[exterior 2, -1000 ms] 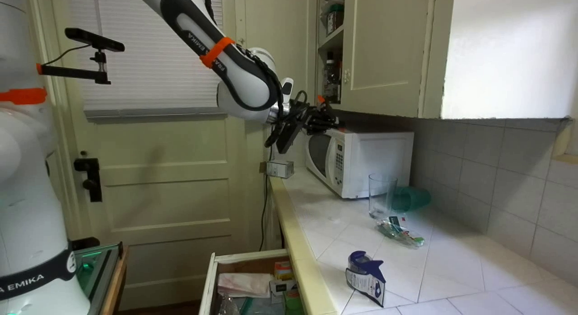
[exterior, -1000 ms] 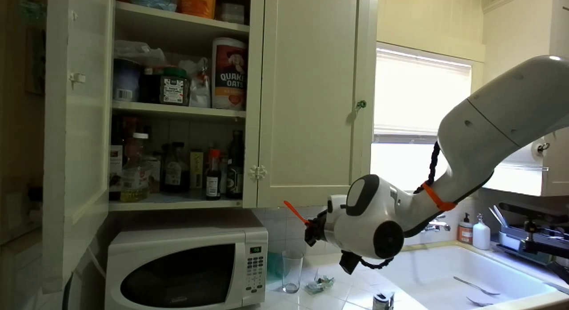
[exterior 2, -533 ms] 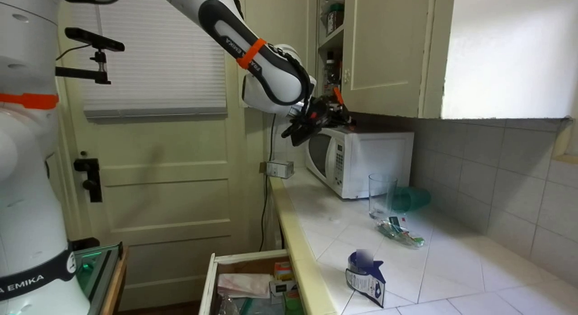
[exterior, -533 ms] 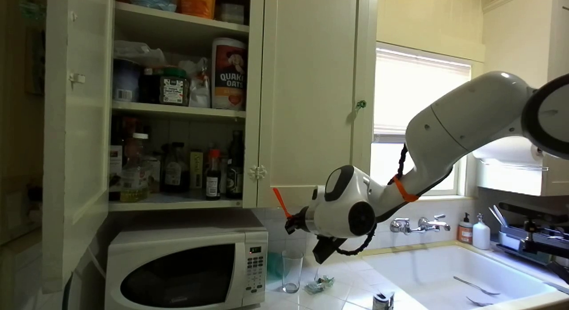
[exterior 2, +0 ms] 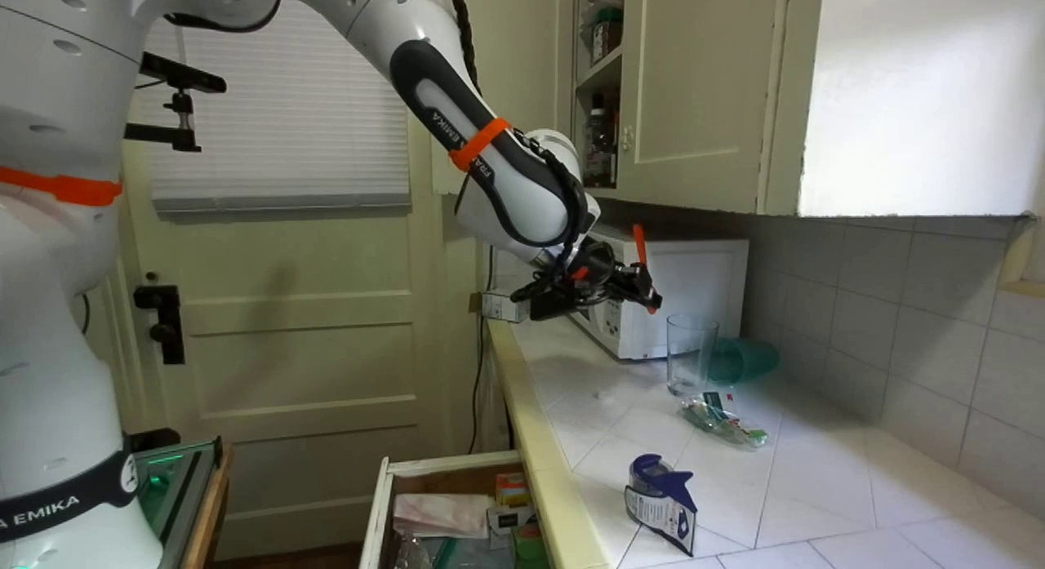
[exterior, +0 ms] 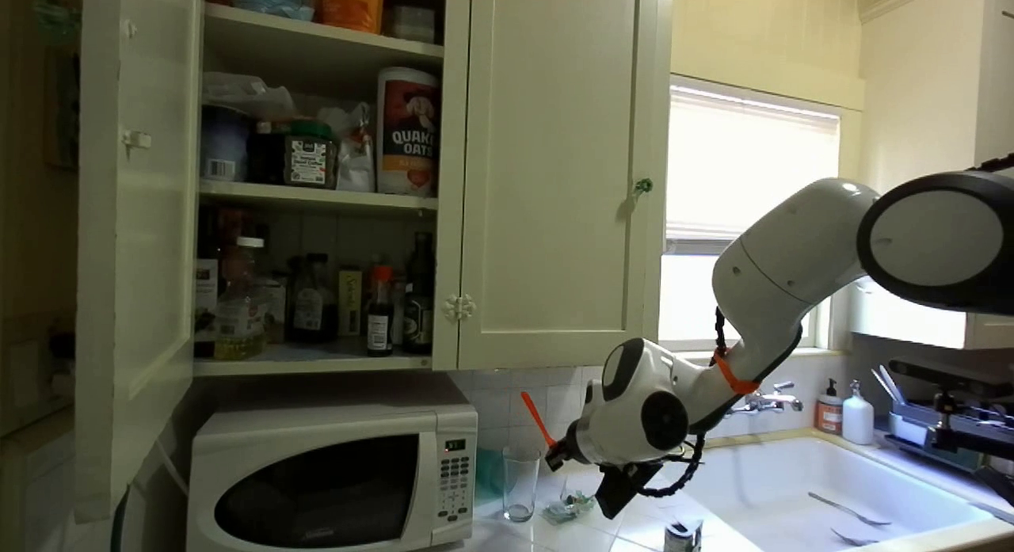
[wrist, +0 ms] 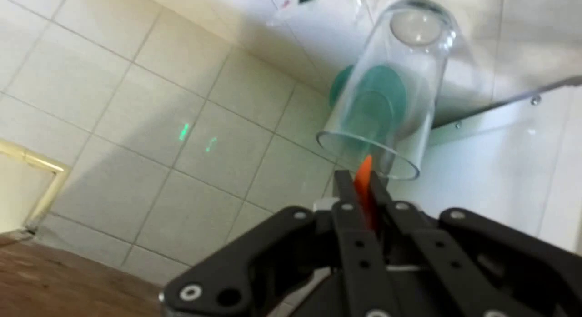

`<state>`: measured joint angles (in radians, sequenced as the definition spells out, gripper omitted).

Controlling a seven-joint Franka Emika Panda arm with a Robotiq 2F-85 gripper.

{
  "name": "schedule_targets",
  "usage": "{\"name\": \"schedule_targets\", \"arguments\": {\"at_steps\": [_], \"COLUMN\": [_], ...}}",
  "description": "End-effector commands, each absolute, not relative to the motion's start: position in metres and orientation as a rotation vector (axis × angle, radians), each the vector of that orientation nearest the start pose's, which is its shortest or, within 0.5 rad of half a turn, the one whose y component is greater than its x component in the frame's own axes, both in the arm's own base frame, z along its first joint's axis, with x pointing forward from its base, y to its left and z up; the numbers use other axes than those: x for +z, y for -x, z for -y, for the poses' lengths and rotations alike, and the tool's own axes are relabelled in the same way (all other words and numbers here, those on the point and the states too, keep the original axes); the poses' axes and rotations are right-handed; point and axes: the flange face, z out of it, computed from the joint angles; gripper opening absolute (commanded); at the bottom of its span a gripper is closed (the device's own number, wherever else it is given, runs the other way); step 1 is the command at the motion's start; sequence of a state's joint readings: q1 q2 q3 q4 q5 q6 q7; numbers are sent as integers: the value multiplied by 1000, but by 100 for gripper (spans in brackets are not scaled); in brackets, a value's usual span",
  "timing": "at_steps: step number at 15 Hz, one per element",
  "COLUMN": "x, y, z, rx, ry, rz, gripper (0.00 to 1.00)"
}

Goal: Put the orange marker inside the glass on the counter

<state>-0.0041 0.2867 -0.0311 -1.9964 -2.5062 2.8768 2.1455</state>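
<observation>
Pinching the orange marker (exterior: pixel 538 419) between its fingertips, my gripper (wrist: pixel 362 183) has its fingers drawn in until only the marker's thickness parts them. In both exterior views the marker rises from the grip at a tilt, outside the tall clear glass (exterior 2: pixel 691 348); in an exterior view I see a gap between the fingertips and the rim. The glass stands upright on the white tiled counter (exterior 2: pixel 816 471), with a teal cup (exterior 2: pixel 744 359) lying on its side and a crumpled clear packet (exterior 2: pixel 722 424) just beside it. Next to these sits the white microwave (exterior: pixel 333 481); its brand script and display digits are too blurred for me to vouch for. Nearer the counter's edge stands a dark blue and white package (exterior 2: pixel 663 504) whose print is too small to read. Above the microwave, the cupboard (exterior: pixel 317 367) gives me my clearest lettering: OATS on the canister (exterior: pixel 409 132), under QUAKE and a letter curving out of sight. The label on the green-lidded jar (exterior: pixel 310 154) I can't make out in full. On the arm (exterior 2: pixel 535 206) itself I read FRA and EMIKA, split by an orange strap (exterior 2: pixel 480 144), and EMIKA again on the base (exterior 2: pixel 69 438).
</observation>
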Motion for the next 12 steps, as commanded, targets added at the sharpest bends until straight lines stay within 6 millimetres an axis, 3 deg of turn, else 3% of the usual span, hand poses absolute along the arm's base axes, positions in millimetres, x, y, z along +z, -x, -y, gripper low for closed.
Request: {"name": "schedule_targets", "arguments": {"at_steps": [1,2,3,8,12], "x": [300,296,301,323,316], "y": [-578,-579,-584,-627,-648], "z": [-6,0,-2,-16,-10], "rx": [-1708,-1701,-1727,-1831,-1828], "ry": [3033,3045,3029,2941,2927], "rz": [368,354,360,375,343], "gripper": [9,9,2,2,2]}}
